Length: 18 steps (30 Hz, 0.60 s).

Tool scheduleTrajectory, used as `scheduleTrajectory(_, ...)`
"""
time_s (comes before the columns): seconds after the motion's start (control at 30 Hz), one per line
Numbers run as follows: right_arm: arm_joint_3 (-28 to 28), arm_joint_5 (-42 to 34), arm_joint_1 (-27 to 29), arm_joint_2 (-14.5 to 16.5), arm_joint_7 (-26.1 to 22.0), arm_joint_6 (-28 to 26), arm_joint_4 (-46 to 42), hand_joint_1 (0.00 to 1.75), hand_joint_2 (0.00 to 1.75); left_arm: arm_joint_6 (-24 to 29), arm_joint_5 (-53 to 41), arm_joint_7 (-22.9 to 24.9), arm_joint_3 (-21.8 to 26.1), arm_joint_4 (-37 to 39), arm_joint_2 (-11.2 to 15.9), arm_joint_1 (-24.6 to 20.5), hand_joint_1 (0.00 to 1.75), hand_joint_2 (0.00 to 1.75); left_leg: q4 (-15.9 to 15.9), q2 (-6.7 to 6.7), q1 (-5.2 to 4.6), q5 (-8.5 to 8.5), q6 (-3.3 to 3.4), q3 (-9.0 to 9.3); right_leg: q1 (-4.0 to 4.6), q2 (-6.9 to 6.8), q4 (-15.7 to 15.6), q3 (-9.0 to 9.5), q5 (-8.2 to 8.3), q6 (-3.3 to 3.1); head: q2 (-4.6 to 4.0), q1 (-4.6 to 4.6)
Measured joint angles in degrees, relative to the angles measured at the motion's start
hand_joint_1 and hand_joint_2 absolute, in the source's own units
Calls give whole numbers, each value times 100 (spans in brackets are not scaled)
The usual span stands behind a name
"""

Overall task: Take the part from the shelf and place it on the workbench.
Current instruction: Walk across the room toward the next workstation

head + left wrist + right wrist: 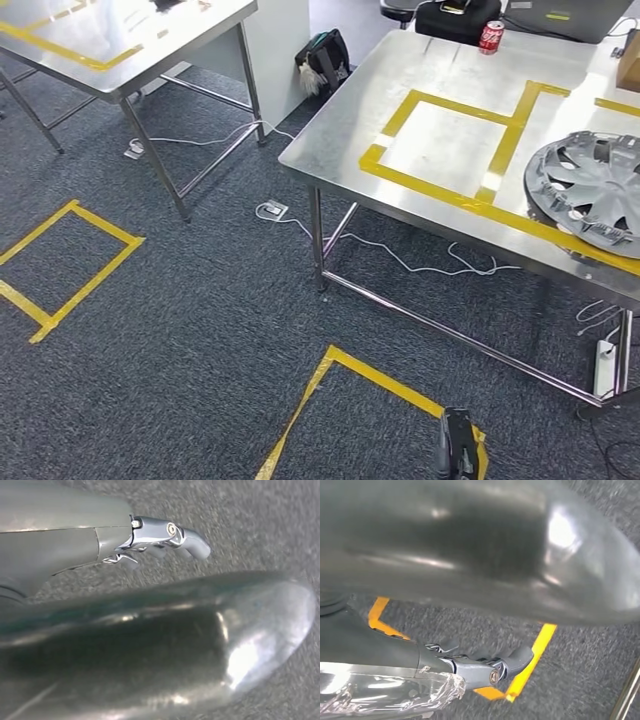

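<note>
Part [592, 190]: a grey plastic wheel cover with curved spokes and cut-outs, lying flat on the steel workbench [423, 150] at the right of the head view. Its right side is cut off by the picture's edge. It overlaps the yellow tape outline [453, 195] marked on the bench top.

Left hand [158, 545]: seen in the left wrist view over dark carpet [196, 320]. Fingers stretched out, apart from the thumb, with nothing between them. The thick thumb is very close to the lens and blurred.

Right hand [478, 667]: seen in the right wrist view above a yellow tape square [377, 385] on the carpet. Fingers extended and empty; the thumb is a blurred mass across the upper picture. Clear film wraps the cover behind the fingers.

Far end of the bench: a red drinks can [491, 36] standing upright, just beside a black case [453, 18] that is cut off at the top. A brown box [629, 62] is cut off at the right edge.

Second steel table [136, 40]: upper left, partly out of frame.

Black bag [326, 58]: on the floor, contents not discernible.
</note>
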Motion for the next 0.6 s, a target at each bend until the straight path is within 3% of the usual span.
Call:
scheduleTrajectory(0.07,4,-71,47,0,-6,-23,4,0,0,-80,-129,-11,5,0,16,5,0,0,769,219,1,-366,-34,-362,20,-181,-2,-8,-3,-21,0,-18)
scheduleTrajectory(0.1,7,-104,68,0,-10,-31,6,0,0,-128,-203,-21,8,-1,25,23,0,0,1027,252,5,-448,-43,-476,26,-269,-2,-12,-5,-25,0,-18)
scheduleTrajectory(0.13,8,-135,81,0,-15,-38,7,0,0,-180,-282,-37,14,-4,34,49,0,0,1093,267,9,-425,-47,-493,28,-351,-1,-13,-7,-25,0,-19)
scheduleTrajectory(0.2,10,-240,103,-2,-6,-80,4,0,0,-293,-468,-96,41,-28,59,95,0,0,600,345,11,-130,-43,-193,27,-492,-1,-2,-15,-11,0,-21)
scheduleTrajectory(0.23,10,-358,164,-46,-12,-140,-45,0,0,-362,-584,-151,59,-49,64,99,0,0,201,476,5,19,-41,51,39,-563,0,-3,-31,14,0,-28)
scheduleTrajectory(0.3,-8,-510,511,-244,-10,-296,-395,0,0,-476,-807,-288,115,-90,43,61,0,0,-370,636,-14,144,15,390,69,-721,8,17,-93,91,0,-28)
scheduleTrajectory(0.33,-58,-422,779,-377,48,-362,-673,0,0,-503,-881,-356,161,-101,20,42,0,0,-470,642,-28,128,51,448,82,-805,6,39,-125,130,0,-24)
scheduleTrajectory(0.4,-324,209,1346,-538,399,-432,-1261,0,0,-468,-926,-479,298,-93,-10,27,0,0,-487,479,-34,111,136,440,68,-913,1,125,-167,192,0,-5)
scheduleTrajectory(0.47,-738,927,1821,-592,813,-463,-1785,0,0,-399,-898,-610,419,-68,-35,-11,0,0,-491,377,-19,126,204,434,47,-675,202,73,-331,238,0,20)
scheduleTrajectory(0.53,-1074,1281,2137,-610,1034,-467,-2192,0,0,-363,-869,-705,482,-48,-55,-107,0,0,-493,297,-16,140,258,425,43,-299,874,-247,-686,252,0,60)
scheduleTrajectory(0.6,-1291,1375,2342,-612,1130,-467,-2464,0,0,-355,-861,-731,519,-27,-64,-197,0,0,-492,178,-30,141,287,419,52,-163,1612,-624,-935,242,0,81)
